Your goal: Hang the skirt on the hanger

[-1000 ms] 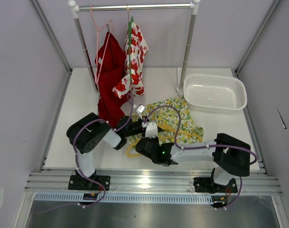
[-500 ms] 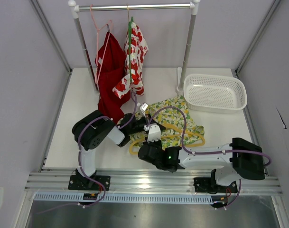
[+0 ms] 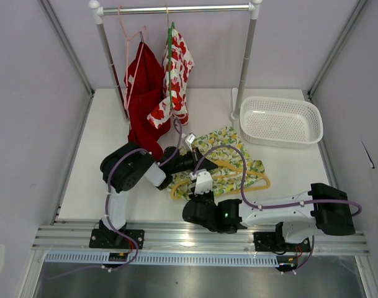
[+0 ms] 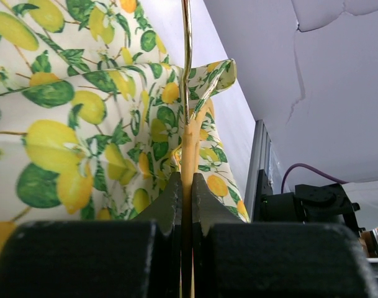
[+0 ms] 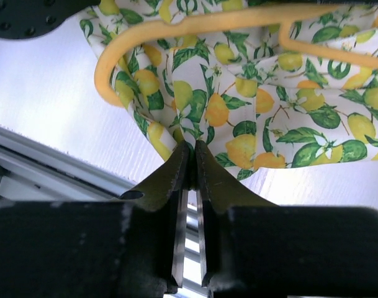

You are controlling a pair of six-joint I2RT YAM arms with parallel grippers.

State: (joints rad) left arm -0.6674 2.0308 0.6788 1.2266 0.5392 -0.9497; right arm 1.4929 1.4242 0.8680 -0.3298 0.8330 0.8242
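The soft white lemon-printed cloth skirt [image 5: 251,105] lies crumpled on the white counter [image 3: 102,143] near the arm bases, bunched around the thin yellow-tan hanger [image 5: 195,23]. The right hand [image 5: 190,155], reaching low across, pinches a small fold of hem, which may slip under a pull. The left hand [image 4: 186,186], equally low, clamps the hanger's neck, which could twist.

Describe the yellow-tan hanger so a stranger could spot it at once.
On the white table, beside the white perforated basket, lies a lemon-printed white skirt. The thin yellow-tan clothes hanger rests on it; unlike the pink hanger and green hanger, it is not on the metal rail.
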